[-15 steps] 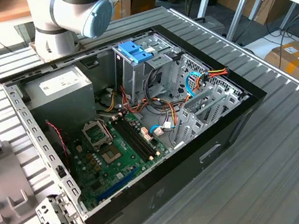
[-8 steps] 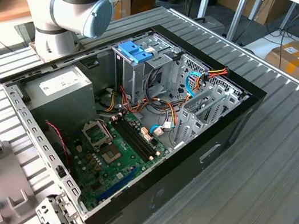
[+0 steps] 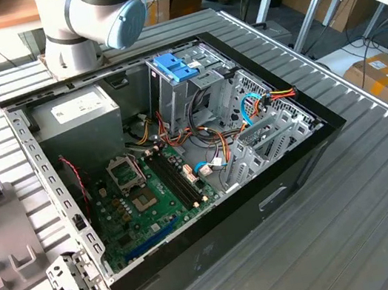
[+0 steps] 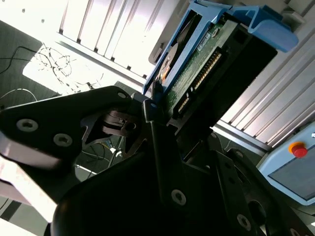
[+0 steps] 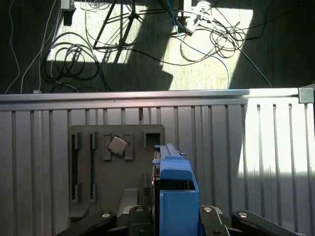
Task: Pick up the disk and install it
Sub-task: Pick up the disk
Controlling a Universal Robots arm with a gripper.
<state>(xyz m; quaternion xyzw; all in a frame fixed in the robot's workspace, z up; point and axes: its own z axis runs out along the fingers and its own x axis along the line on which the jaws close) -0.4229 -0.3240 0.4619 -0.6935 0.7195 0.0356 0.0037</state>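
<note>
My gripper [image 5: 173, 219] is shut on the disk [image 5: 175, 189], a dark drive with bright blue plastic rails, and holds it on edge above the slatted metal table [image 5: 256, 147]. In the second wrist view the disk [image 4: 211, 64] shows its green circuit board and connector pins, with a black finger [image 4: 157, 132] pressed against its side. The disk hangs clear of the table, just beside a grey holder plate [image 5: 83, 167].
An open computer case [image 3: 307, 147] lies on the table with a motherboard [image 3: 143, 199], a grey power supply [image 3: 76, 113] and a paler blue tray [image 3: 174, 66] atop the drive cage. The holder plate carries a processor chip [image 5: 117, 145]. Cables [image 5: 206, 24] lie on the floor past the table edge.
</note>
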